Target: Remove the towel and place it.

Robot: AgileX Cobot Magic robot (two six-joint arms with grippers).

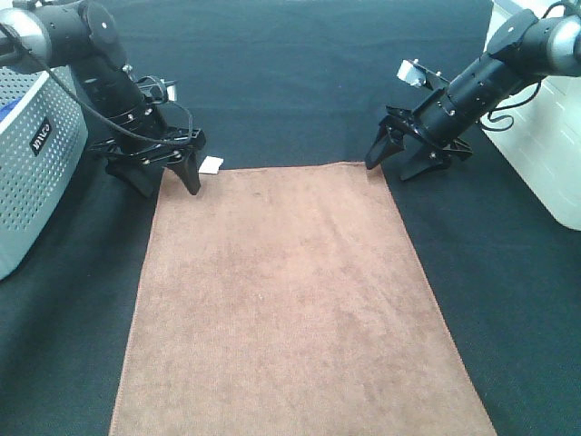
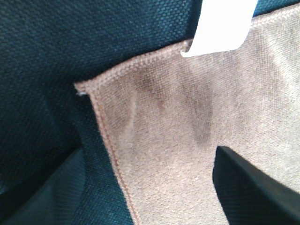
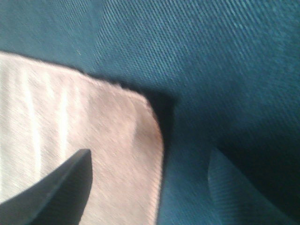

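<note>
A: How is the towel [image 1: 290, 300] positioned?

B: It is laid flat and fully spread on the black table covering [image 1: 300, 82], with its long sides running from the far edge toward the near edge of the exterior high view. A small white tag [image 1: 211, 164] is seen at the towel's far edge, close to its far left corner.

A: Where is the left gripper [image 1: 168, 177] located relative to the towel?

B: It is placed at the towel's far left corner. Its jaws are spread apart, and nothing is clamped between them. In the left wrist view, one finger [image 2: 253, 187] is seen over the towel [image 2: 197, 140] and the other over the black covering just off the side edge, so the corner is straddled. The tag [image 2: 220, 26] is seen just beyond the fingers.

A: And the right gripper [image 1: 399, 156]?

B: It is placed at the towel's far right corner, jaws likewise held apart and empty. In the right wrist view, one finger [image 3: 56, 192] is seen over the towel [image 3: 70, 140] and the other over the covering beside that corner.

A: What else is noted near the towel?

B: A grey perforated bin [image 1: 32, 154] is seen well off the towel's left side, and a white container [image 1: 554, 145] off its right side.
</note>
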